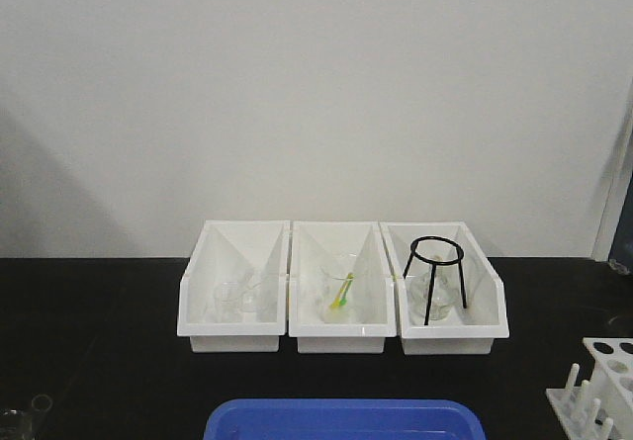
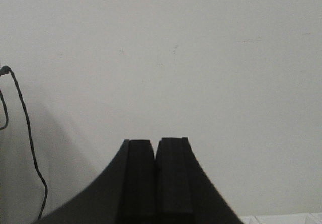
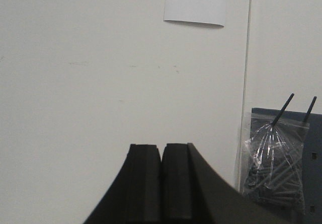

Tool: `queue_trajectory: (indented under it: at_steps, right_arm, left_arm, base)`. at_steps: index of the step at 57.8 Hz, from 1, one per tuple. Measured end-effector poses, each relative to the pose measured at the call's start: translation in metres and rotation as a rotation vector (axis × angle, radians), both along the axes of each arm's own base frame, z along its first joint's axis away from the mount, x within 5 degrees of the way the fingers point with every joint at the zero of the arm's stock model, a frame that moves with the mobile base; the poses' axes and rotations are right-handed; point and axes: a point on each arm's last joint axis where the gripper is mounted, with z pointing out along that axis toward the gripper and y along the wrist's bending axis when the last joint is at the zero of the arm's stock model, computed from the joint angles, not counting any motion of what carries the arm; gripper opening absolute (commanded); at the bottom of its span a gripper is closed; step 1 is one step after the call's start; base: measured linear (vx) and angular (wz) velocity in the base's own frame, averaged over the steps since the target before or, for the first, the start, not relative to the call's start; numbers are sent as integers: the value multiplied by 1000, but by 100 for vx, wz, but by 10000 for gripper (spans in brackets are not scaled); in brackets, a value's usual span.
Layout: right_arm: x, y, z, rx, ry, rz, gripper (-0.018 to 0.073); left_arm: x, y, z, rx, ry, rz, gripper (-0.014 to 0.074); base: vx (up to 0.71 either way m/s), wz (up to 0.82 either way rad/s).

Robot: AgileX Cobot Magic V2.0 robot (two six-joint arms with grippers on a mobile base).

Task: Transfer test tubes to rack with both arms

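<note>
The white rack (image 1: 603, 376) stands at the bottom right of the front view, cut off by the frame edge, with round holes on top and upright pegs at its front. Faint clear glassware (image 1: 25, 415) with a small round mouth shows in the bottom left corner; I cannot tell test tubes from a beaker there. Neither arm appears in the front view. My left gripper (image 2: 156, 143) is shut with nothing in it and faces a bare wall. My right gripper (image 3: 161, 147) is likewise shut and empty, also facing the wall.
Three white bins (image 1: 343, 333) sit in a row on the black table: glass beakers (image 1: 233, 300) left, a yellow-green stick (image 1: 342, 290) in a beaker middle, a black ring stand (image 1: 437, 274) right. A blue tray (image 1: 341, 420) lies at the front. A plastic bag (image 3: 275, 161) hangs right.
</note>
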Motion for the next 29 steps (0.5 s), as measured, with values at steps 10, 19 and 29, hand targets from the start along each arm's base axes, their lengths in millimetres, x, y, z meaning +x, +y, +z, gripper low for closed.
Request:
queue_trajectory:
  at_steps: [10,19,29]
  right_arm:
    - [52,-1,11,21,110,8,-7]
    - [88,-2,-6,116,239,28,-3]
    - [101,-3,-18,171,329,31,27]
  left_arm:
    - [54,-2,17,6,99,0,-15]
    - [88,-3,5,11,198,-1,-8]
    - [106,-4,-8,22,284,2,44]
  base:
    - [0,0]
    - [0,0]
    - [0,0]
